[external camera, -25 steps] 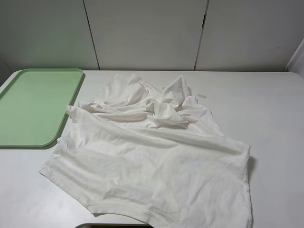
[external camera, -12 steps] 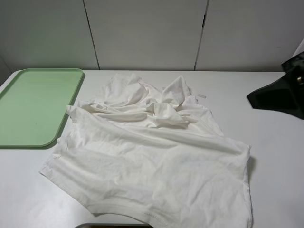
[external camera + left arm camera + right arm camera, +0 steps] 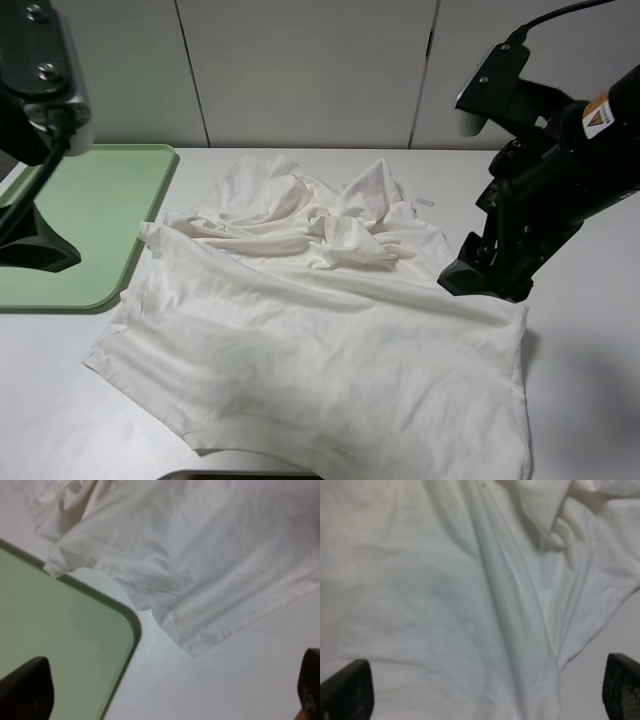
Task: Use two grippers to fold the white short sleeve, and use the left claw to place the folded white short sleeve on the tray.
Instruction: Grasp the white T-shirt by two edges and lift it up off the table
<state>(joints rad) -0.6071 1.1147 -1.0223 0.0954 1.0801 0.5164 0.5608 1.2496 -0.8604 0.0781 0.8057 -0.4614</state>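
Both arms (image 3: pixel 560 150) have come into view, fingers (image 3: pixel 25 692) spread wide and empty: left gripper (image 3: pixel 40 255) above a corner of the tray (image 3: pixel 90 215), right gripper (image 3: pixel 490 275) over the crumpled shirt (image 3: pixel 320 330) lying on the table (image 3: pixel 580 380) beside it.

Rumpled white short sleeve (image 3: pixel 320 340) sprawls mid-surface (image 3: pixel 580 380). Green tray (image 3: pixel 100 200) lies at nine o'clock, with the left tool (image 3: pixel 35 250) over it. The right tool (image 3: pixel 487 275) is at the garment's three-o'clock edge.

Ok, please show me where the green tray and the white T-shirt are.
tray (image 3: pixel 90 215), exterior high view, bare floor of the tray.
white T-shirt (image 3: pixel 330 350), exterior high view, flat lower body.
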